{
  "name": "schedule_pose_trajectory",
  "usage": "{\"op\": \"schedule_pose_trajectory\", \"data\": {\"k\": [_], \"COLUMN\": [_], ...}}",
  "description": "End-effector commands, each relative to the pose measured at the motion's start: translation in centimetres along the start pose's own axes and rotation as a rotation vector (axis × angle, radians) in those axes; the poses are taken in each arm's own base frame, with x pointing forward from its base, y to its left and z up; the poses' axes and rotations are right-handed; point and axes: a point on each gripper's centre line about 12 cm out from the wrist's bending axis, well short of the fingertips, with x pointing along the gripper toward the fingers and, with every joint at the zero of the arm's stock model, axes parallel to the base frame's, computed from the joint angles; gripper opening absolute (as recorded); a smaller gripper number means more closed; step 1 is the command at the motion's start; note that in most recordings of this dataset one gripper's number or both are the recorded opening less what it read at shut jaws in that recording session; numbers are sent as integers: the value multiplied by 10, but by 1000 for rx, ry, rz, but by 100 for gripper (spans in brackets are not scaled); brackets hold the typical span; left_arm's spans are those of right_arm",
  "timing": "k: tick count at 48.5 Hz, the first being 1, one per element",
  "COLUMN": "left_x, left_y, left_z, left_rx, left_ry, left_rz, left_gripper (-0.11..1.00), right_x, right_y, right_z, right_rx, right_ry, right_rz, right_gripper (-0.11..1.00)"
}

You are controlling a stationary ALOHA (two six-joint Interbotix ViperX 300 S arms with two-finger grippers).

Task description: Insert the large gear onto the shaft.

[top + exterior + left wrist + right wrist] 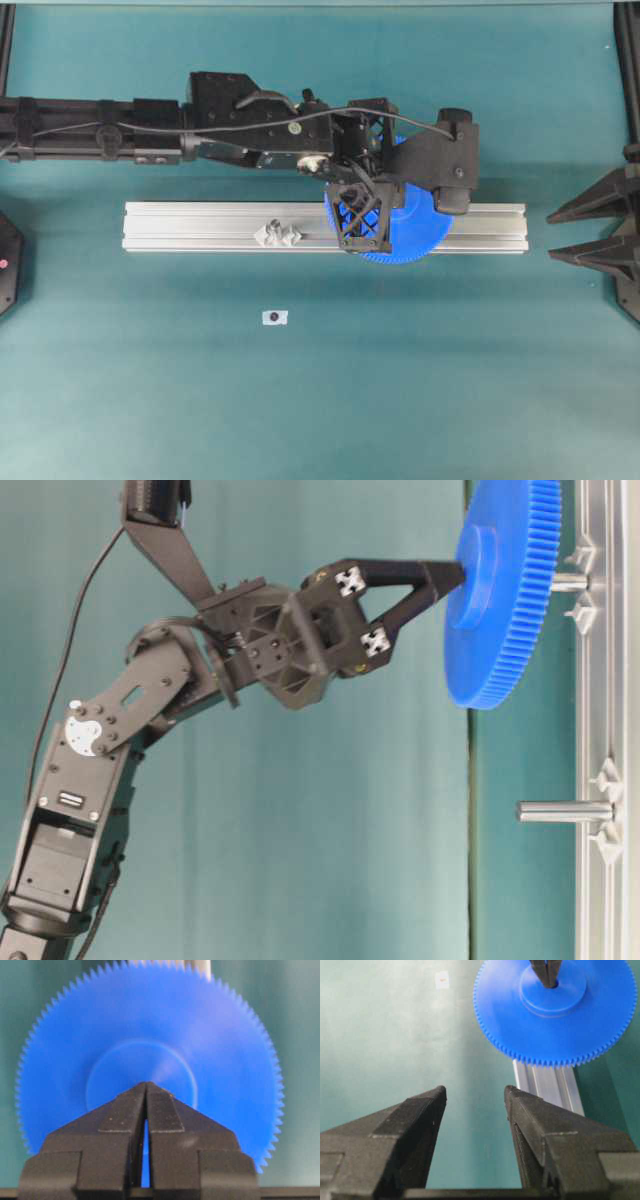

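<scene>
1. The left gripper [452, 576] has its fingers pressed together, their tips meeting at the raised hub of the large gear [505, 590]; the wrist view shows the fingers [165, 1110] all but touching over the hub, so the gear is pressed at its centre.
2. The gear sits over the aluminium rail [200, 228], its face turned toward the rail, with the shaft [568, 581] just behind its hub; whether the pin has entered the hole cannot be told.
3. A second pin [565, 811] stands bare farther along the rail, well apart from the gear.
4. The right gripper [475, 1100] stands wide open, holding nothing, at the table's right edge.
5. The overhead view shows a small white tag [275, 317] on the teal table [450, 380]; there, the left arm hides the gear's hub.
</scene>
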Motion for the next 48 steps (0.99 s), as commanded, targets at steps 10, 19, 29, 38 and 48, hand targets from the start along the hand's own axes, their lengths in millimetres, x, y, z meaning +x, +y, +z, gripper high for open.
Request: {"op": "schedule_pose_trajectory", "data": {"k": [10, 19, 29, 38, 48], "left_x": [-46, -95, -93, -41, 18], "left_y": [11, 19, 19, 13, 3], "left_z": [36, 70, 68, 45, 8], "left_rx": [9, 37, 35, 33, 16], "left_ry": [-123, -192, -112, 4, 101], "left_rz": [33, 54, 34, 4, -21], "left_gripper": [-1, -1, -1, -1, -1], "right_x": [-1, 0, 0, 0, -1], "right_y": [1, 1, 1, 1, 1], "right_z": [6, 5, 5, 5, 5], "right_rx": [11, 10, 11, 11, 11], "right_ry": [-17, -15, -14, -14, -17], "right_rz": [3, 2, 2, 2, 3], "right_gripper": [58, 58, 58, 58, 58]}}
